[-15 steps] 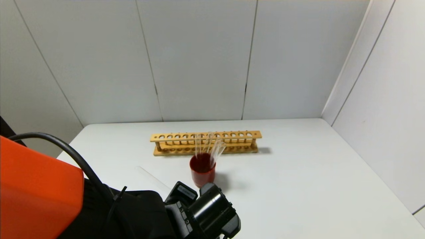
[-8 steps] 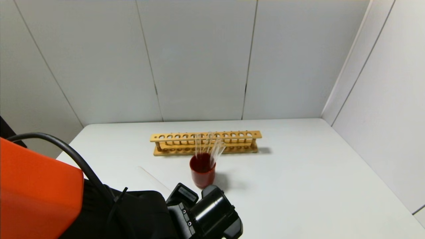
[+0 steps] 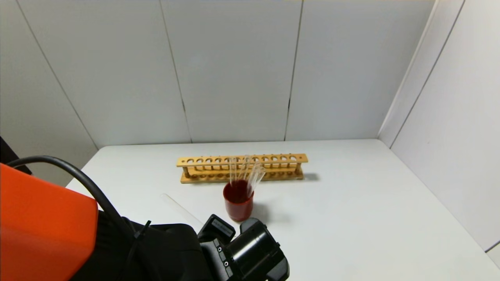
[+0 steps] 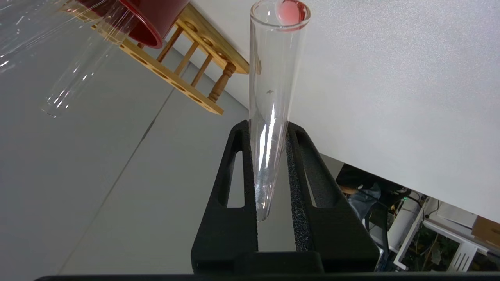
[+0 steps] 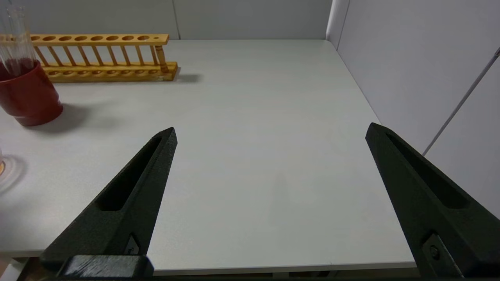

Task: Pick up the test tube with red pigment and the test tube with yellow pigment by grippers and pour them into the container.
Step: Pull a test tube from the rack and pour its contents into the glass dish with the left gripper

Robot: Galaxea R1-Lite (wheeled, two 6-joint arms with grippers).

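My left gripper (image 4: 268, 125) is shut on the test tube with red pigment (image 4: 269, 97), gripping its clear glass between the black pads. It is turned upside down above the white table (image 4: 390, 78). A pink-red blob shows at the tube's far end (image 4: 289, 11). In the head view the left arm's orange-red forearm and black wrist (image 3: 246, 253) show, at the table's near edge. A sliver of the clear container (image 5: 3, 168), tinted orange, shows in the right wrist view. My right gripper (image 5: 272, 130) hangs open and empty over the table's front right. The test tube with yellow pigment is out of view.
A dark-red cup (image 3: 238, 203) holding several clear tubes (image 3: 246, 173) stands mid-table. Behind it stands a wooden tube rack (image 3: 242, 168). One faint clear tube (image 3: 177, 207) lies on the table left of the cup. White walls close in the back and right.
The left wrist has drifted slightly toward the near edge and to the right in the head view. The cup, rack and tubes have not moved.
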